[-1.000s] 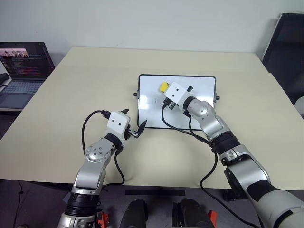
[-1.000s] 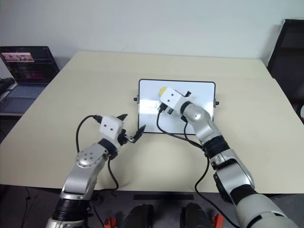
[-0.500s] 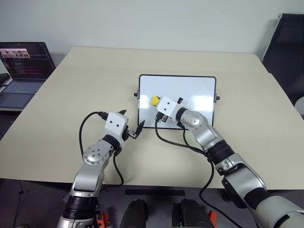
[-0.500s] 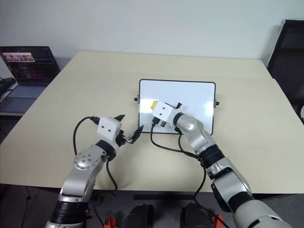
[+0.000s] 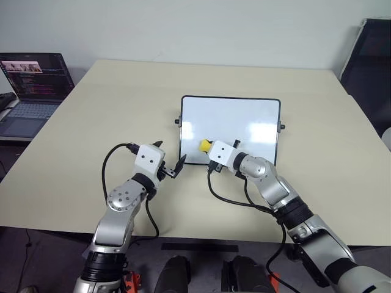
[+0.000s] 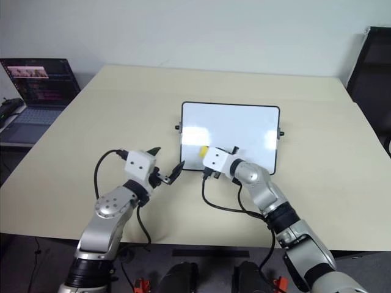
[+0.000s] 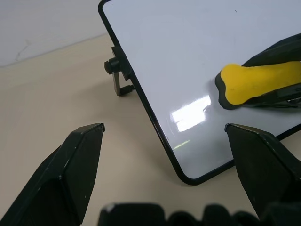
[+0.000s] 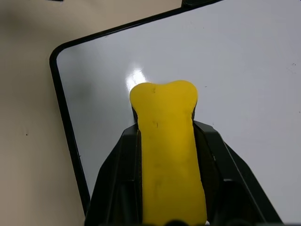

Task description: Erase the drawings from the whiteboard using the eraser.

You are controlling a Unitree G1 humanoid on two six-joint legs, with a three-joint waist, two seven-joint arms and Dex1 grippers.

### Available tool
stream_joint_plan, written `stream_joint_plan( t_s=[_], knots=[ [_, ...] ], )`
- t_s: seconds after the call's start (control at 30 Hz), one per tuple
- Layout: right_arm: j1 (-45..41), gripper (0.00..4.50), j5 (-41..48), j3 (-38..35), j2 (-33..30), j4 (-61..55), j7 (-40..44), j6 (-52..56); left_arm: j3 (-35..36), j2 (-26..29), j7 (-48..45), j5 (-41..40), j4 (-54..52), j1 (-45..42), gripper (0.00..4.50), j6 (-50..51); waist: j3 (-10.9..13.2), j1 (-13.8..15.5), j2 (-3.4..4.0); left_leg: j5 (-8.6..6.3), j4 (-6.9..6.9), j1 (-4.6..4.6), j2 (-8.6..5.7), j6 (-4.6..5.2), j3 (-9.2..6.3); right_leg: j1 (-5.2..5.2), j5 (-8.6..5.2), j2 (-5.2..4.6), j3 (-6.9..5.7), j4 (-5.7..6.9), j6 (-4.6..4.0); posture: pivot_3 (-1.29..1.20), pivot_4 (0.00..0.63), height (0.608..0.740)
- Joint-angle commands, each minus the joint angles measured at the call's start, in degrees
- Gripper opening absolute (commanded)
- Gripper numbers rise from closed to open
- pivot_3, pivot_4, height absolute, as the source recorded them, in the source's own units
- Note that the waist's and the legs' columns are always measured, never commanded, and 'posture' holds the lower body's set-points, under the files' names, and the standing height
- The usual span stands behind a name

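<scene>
Now my right hand (image 8: pixel 167 141) is clenched on the small bright yellow eraser block (image 5: pixel 205 145), pressing it on the glossy white black-framed whiteboard (image 5: pixel 244 116) near its near-left corner. My left hand (image 5: pixel 171 163) hovers released just beside that corner over the beige tabletop (image 5: pixel 110 110). No red drawings are visible.

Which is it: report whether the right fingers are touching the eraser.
Touching. The right wrist view shows both black fingers pressed flush against the yellow eraser, over the whiteboard.
</scene>
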Motion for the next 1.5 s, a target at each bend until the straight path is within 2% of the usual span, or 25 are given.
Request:
stream_joint_plan(
  t_s=[0.03, 0.27, 0.43, 0.63, 0.97, 1.13, 1.5],
  knots=[
    [1.58, 1.18, 4.61, -5.87, -0.06, -5.72, 0.38, 3.76, 0.06, 0.17, -0.45, -0.07, -0.24, -1.45, 4.5, -1.38, 0.0, 0.06, 0.0, 0.0, 0.0, -0.01, 0.0, 0.0, -0.01, 0.0, 0.0, 0.0, -0.01, -0.01, 0.0, 0.0, 0.15, 0.74],
    [7.23, 1.18, 13.65, -13.71, -0.83, -20.23, 4.12, 20.28, -0.28, 0.51, -2.4, -0.54, 1.58, -2.69, 4.5, -2.25, 0.01, 0.01, 0.0, -0.01, -0.05, -0.05, 0.01, 0.0, 0.0, -0.05, -0.01, 0.0, 0.0, -0.04, 0.0, 0.0, 0.15, 0.74],
    [9.44, 1.18, 15.4, -17.77, -2.07, -24.94, 1.45, 28.91, -0.12, 0.62, -3.55, -0.6, 3.52, -3.96, 4.5, -3.27, 0.01, 0.0, 0.0, -0.01, -0.04, -0.05, -0.01, 0.0, 0.02, -0.05, -0.01, 0.0, 0.01, -0.03, 0.0, 0.0, 0.15, 0.74],
    [13.94, 1.18, 14.97, -18.24, 0.03, -26.9, -4.07, 30.55, -1.27, -0.24, -4.75, -0.62, 5.13, -5.66, 4.5, -3.84, 0.0, -0.11, -0.01, -0.01, -0.06, -0.06, 0.0, 0.0, 0.04, -0.07, -0.01, 0.07, 0.04, -0.04, 0.01, 0.0, 0.15, 0.74],
    [14.82, 1.18, 15.23, -18.22, -0.23, -28.59, -6.53, 30.8, -1.87, -0.23, -6.12, -0.76, 7.1, -7.73, 4.5, -4.42, 0.0, -0.09, -0.01, 0.0, -0.01, -0.05, -0.02, 0.0, 0.05, -0.04, -0.01, 0.14, 0.04, -0.03, 0.03, 0.0, 0.15, 0.74],
    [15.52, 1.18, 15.41, -21.75, -2.68, -32.62, -7.91, 32.94, -3.53, -1.3, -9.46, -2.38, 7.57, -8.76, 4.5, -5.32, 0.0, 0.03, -0.01, 0.0, -0.02, -0.06, -0.02, 0.0, 0.04, -0.05, -0.01, 0.13, 0.03, -0.04, 0.03, 0.0, 0.15, 0.74],
    [18.95, 1.18, 15.63, -32.1, -10.97, -38.32, -10.1, 42.85, -10.41, -3.71, -25.02, -9.18, 9.07, -13.73, 4.5, -5.64, 0.01, -0.22, -0.01, -0.01, -0.07, -0.11, -0.05, 0.0, 0.08, -0.09, -0.03, 0.15, 0.06, -0.08, 0.04, 0.0, 0.15, 0.74]
  ],
)
